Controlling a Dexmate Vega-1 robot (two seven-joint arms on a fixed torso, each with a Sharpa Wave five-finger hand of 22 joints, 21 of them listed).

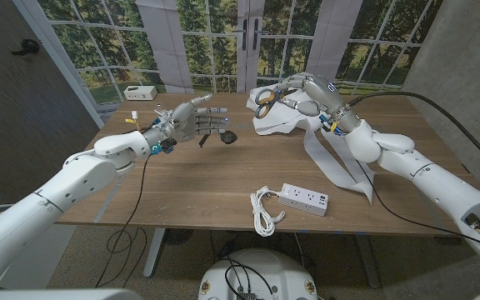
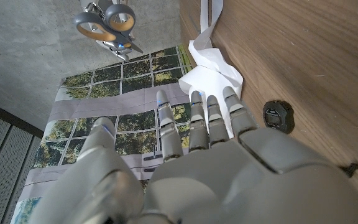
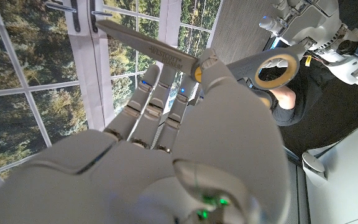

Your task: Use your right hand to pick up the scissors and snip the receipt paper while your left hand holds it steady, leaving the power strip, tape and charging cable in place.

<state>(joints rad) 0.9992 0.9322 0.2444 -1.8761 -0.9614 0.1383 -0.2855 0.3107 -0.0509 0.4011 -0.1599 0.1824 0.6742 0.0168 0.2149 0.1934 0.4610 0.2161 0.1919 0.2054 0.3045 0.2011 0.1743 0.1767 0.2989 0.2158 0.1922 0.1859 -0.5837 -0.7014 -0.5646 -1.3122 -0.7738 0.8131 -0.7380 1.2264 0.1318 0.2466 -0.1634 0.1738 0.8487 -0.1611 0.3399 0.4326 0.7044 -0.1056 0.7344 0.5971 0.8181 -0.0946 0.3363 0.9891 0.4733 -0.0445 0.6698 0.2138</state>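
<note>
Nearest the head camera, just inside the table's near edge, a coiled white charging cable (image 1: 263,208) lies touching the left end of a white power strip (image 1: 303,199).

Past the power strip, the right hand (image 1: 297,93) is raised above the far side of the wooden table (image 1: 190,179), its fingers closed around the scissors (image 1: 267,97). The grey loop handles with yellow lining show at the hand's left in the head view. In the right wrist view the scissors (image 3: 185,59) run across the fingers (image 3: 160,93), the blade reaching beyond them toward the window.

Directly beneath that hand the receipt paper (image 1: 283,123) lies crumpled on the table, and long white strips trail from it back toward the power strip.

Well left of the power strip, the left hand (image 1: 192,123) hangs above the table holding nothing, fingers stretched out and slightly apart, pointing toward the receipt paper but short of it. A small black roll of tape (image 1: 228,138) sits on the wood just beside its fingertips, seen too in the left wrist view (image 2: 278,116).

A small white box (image 1: 141,92) stands at the table's far left corner.
</note>
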